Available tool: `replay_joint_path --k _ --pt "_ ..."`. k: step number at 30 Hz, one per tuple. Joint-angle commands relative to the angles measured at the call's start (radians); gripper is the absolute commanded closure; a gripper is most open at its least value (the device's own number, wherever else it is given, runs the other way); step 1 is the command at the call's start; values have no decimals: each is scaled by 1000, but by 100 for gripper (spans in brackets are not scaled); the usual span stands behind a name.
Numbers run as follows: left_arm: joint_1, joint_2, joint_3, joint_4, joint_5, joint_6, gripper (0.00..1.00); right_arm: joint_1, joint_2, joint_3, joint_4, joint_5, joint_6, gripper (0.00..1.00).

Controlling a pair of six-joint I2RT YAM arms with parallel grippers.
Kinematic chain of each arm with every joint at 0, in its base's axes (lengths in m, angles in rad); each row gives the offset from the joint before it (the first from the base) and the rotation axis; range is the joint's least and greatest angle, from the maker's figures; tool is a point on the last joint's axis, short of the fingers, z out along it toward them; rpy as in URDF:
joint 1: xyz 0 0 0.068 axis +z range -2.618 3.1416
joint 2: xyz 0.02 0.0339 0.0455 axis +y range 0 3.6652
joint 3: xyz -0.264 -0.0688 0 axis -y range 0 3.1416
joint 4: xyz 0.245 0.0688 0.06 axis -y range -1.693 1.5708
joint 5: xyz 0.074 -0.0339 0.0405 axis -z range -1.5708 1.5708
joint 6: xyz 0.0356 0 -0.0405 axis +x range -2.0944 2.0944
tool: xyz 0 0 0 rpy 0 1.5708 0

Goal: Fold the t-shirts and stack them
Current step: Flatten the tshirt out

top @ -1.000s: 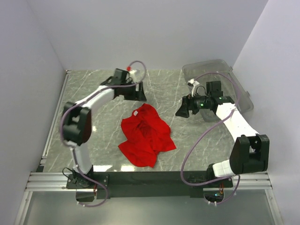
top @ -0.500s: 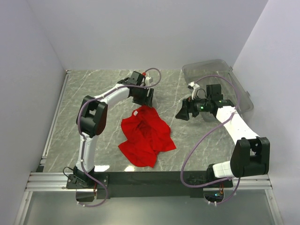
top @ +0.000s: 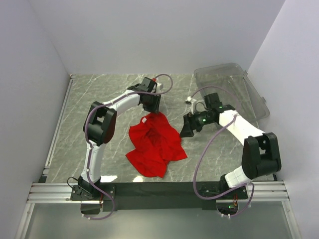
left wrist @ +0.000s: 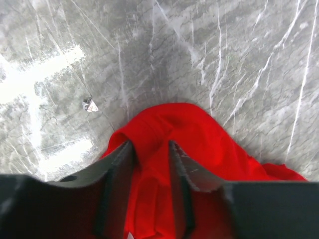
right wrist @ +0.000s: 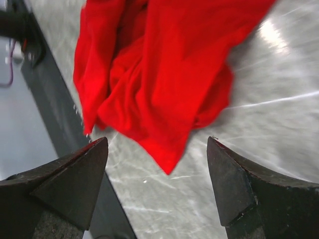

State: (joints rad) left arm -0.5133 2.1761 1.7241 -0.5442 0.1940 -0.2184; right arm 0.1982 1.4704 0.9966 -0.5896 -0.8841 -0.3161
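Note:
One crumpled red t-shirt (top: 154, 142) lies on the marble table in the middle. My left gripper (top: 152, 110) is at the shirt's far edge. In the left wrist view its jaws (left wrist: 150, 149) are narrowed on a raised fold of the red t-shirt (left wrist: 199, 129). My right gripper (top: 185, 129) hangs wide open just right of the shirt. In the right wrist view it (right wrist: 157, 142) is empty above the table, with a corner of the red t-shirt (right wrist: 159, 74) just beyond the fingertips.
A clear plastic bin (top: 234, 79) stands at the back right, behind the right arm. A small white scrap (left wrist: 90, 104) lies on the marble (left wrist: 224, 59) beyond the shirt. The black front rail (right wrist: 55, 114) runs along the near table edge.
My left gripper came down on the shirt's far edge. My right gripper moved left and down toward the shirt's right side.

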Motion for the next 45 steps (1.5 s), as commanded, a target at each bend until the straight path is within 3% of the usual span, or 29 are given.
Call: replay_joint_path --k 1,13,22,33,39,42,43,45 --pt "-7 -13 35 13 -4 -7 64 62 42 36 -65 25 -44 14" --pt "-7 -127 -52 70 5 -29 99 72 215 63 -118 63 -32 16" --pt "9 -231 -83 107 -2 -52 99 84 306 82 -119 42 -28 19" --pt "56 -237 -100 105 -19 -53 99 106 329 105 -116 43 -25 24" --pt "127 -256 -98 138 8 -78 99 142 375 125 -101 51 3 41" --pt "159 -263 -97 142 21 -87 99 148 410 169 -113 42 15 58" --pt "167 -266 -98 144 22 -88 99 149 425 183 -122 45 14 70" --pt "188 -275 -101 141 22 -88 99 145 421 212 -159 62 -6 80"
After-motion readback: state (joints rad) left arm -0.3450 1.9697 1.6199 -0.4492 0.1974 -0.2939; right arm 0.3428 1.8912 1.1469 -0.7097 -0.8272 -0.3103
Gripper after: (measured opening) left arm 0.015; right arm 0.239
